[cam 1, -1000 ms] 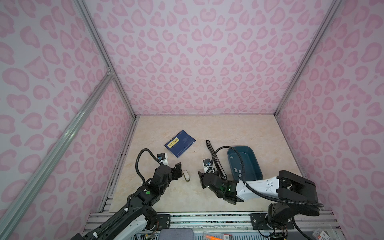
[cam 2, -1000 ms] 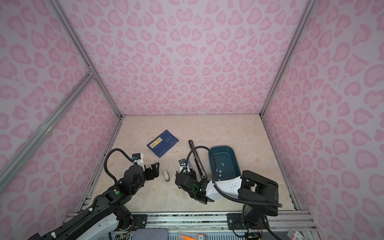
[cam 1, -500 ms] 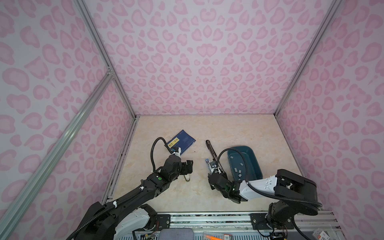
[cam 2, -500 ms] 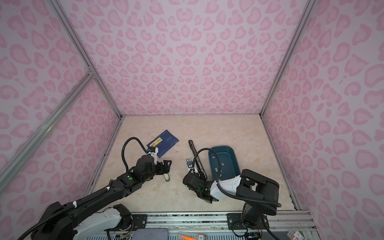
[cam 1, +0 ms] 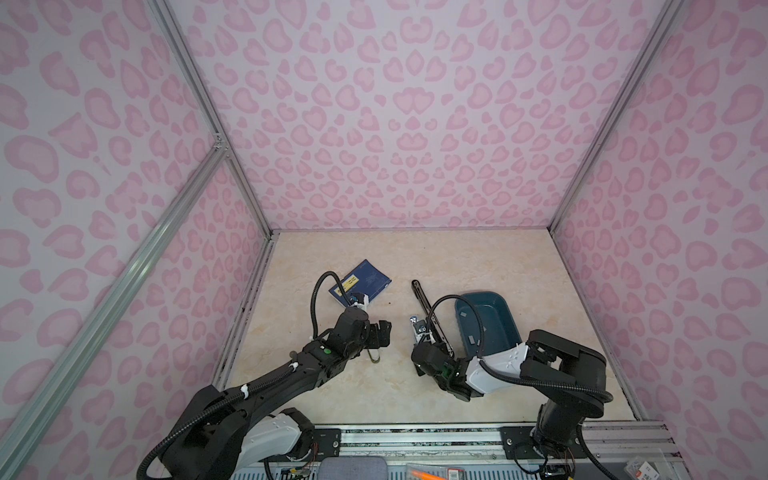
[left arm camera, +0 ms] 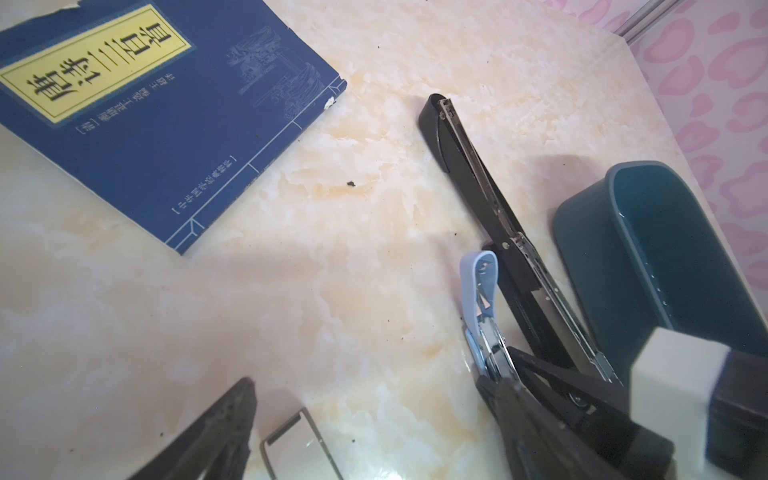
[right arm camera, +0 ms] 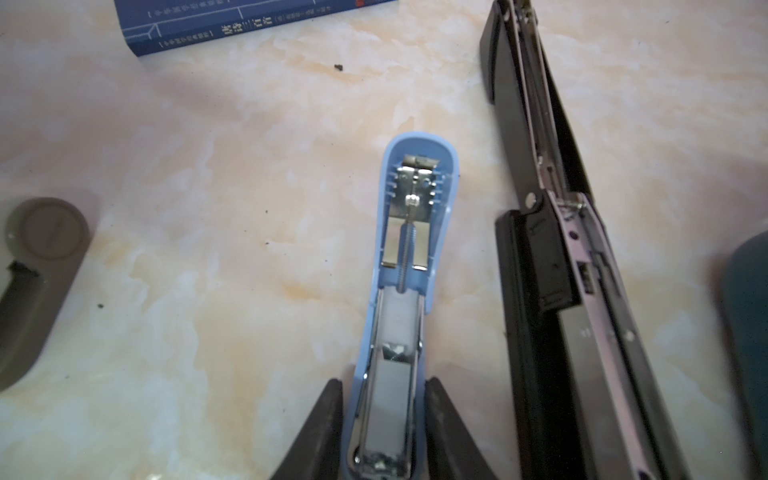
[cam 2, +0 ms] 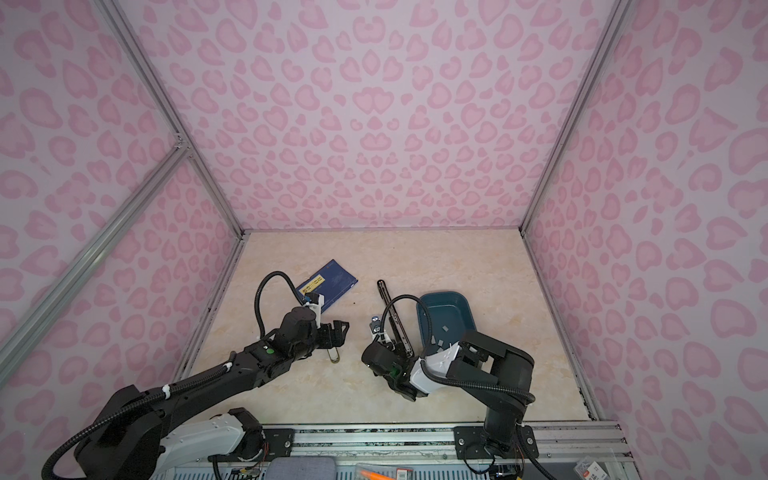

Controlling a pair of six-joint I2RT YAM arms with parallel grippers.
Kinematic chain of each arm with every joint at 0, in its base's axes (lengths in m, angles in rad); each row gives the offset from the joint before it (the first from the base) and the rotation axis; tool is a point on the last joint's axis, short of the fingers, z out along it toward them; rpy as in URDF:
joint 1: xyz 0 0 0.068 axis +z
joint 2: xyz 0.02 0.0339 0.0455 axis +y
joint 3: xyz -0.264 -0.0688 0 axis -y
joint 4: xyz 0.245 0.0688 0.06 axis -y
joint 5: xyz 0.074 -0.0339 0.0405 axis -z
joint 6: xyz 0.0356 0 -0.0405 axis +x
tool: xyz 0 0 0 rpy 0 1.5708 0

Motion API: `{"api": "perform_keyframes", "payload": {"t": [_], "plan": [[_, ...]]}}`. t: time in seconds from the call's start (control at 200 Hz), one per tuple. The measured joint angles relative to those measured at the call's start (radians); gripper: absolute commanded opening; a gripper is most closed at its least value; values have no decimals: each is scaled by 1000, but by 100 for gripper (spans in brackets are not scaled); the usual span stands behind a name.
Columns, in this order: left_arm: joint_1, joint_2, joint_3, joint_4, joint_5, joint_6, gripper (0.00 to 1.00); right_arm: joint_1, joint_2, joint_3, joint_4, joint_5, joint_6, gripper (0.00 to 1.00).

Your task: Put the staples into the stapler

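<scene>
The right pincer (right arm camera: 384, 388) is clamped on the sides of the opened blue stapler (right arm camera: 415, 199), with a black stapler (right arm camera: 536, 266) close beside it. The left pincer (cam 1: 380, 336) stands wide apart above a small grey-beige tool (left arm camera: 296, 442) lying on the worktop (left arm camera: 291, 291). Strips of staples lie in the teal tray (cam 1: 498, 307).

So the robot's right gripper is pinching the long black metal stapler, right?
No, the right gripper pinches the small light-blue plastic stapler; the long black metal stapler lies beside it. The right wrist view shows it.
</scene>
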Motion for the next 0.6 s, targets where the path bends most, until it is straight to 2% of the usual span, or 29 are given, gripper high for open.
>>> {"api": "perform_keyframes", "payload": {"t": [0.205, 0.6], "plan": [[-1, 38, 3, 14, 1, -7, 92, 17, 11, 0, 34, -8, -18, 23], [-1, 207, 59, 109, 71, -45, 87, 29, 30, -27, 165, -63, -19, 21]]}}
